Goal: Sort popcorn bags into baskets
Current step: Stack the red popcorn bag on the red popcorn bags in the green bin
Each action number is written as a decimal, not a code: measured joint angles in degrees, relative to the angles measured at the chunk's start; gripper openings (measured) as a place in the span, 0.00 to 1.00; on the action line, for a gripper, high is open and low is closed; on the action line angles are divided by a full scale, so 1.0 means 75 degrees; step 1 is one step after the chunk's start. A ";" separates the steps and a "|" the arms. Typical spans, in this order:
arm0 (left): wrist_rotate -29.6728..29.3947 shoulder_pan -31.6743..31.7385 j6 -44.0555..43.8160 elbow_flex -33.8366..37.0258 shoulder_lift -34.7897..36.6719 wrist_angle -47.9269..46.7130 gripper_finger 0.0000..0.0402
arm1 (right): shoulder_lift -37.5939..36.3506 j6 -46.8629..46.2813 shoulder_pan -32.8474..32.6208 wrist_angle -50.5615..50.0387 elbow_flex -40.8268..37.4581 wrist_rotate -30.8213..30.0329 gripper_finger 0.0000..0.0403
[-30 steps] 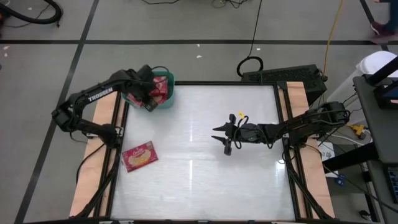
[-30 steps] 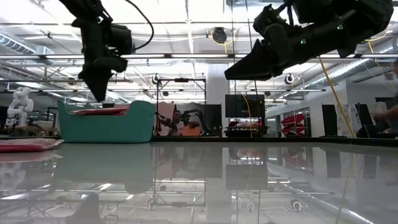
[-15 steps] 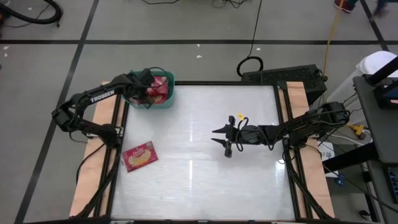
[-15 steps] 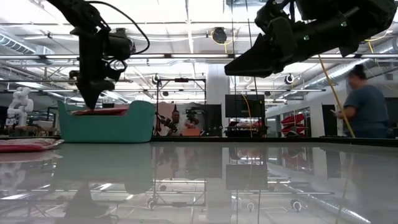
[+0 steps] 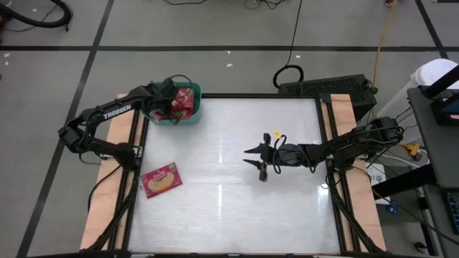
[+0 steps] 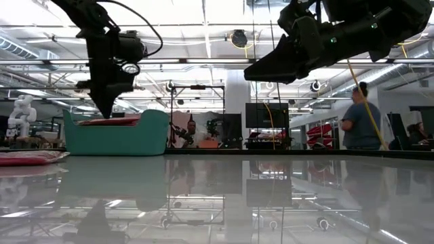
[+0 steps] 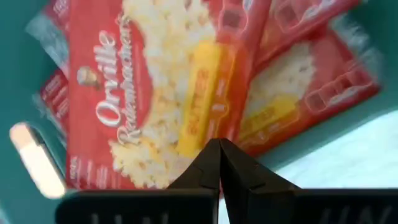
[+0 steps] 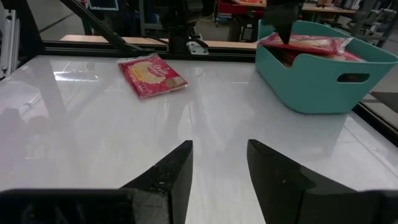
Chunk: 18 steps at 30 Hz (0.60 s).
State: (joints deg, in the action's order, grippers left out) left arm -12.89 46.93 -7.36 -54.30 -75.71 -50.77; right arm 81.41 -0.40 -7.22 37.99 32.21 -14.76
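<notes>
While the left gripper point(image 5: 172, 107) hangs over the bin point(image 5: 192, 118) at upper left of the high view, red bags point(image 5: 183, 100) fill it, and one last bag point(image 5: 161, 180) lies flat at lower left on the tabletop point(image 5: 229, 208), well apart from the bin. Right gripper point(image 5: 257, 156) waits mid-frame, above bare tabletop, probably parked out of the way.

Low view now: left gripper point(image 6: 107, 102) points straight down just above the bin point(image 6: 116, 133) at left, bags point(image 6: 108, 121) peeking over its rim; I'd say it's closed and empty. The loose bag point(image 6: 30, 157) sits at far left. Right gripper point(image 6: 261, 68) hovers high at upper right.

Left wrist view: fingers point(image 7: 209, 168) pressed together, empty, above packets point(image 7: 155, 93) showing yellow popcorn and a butter label, picture side up, overlapping in the bin point(image 7: 18, 68).

Right wrist view: fingers point(image 8: 171, 171) spread apart, holding nothing. Loose bag point(image 8: 152, 74) at upper centre, bin point(image 8: 311, 81) at upper right.
</notes>
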 joint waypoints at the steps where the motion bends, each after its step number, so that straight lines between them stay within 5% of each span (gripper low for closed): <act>1: -0.0222 -0.0031 -0.0028 0.0055 -0.0005 0.0011 0.01 | 0.0000 0.0003 0.0000 0.0009 0.0000 0.0001 0.36; 6: -0.1199 0.0140 -0.0050 0.0168 -0.0005 0.0808 0.04 | 0.0002 0.0150 0.0000 0.0109 0.0000 0.0003 0.36; 18: -0.0434 0.0285 -0.0430 0.0266 0.0039 0.0718 0.02 | 0.0003 0.0409 0.0000 0.0130 0.0000 -0.0003 0.36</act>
State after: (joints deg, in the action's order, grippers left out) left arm -16.15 49.07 -10.59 -52.31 -75.42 -45.39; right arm 81.43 2.66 -7.22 38.96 32.21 -14.79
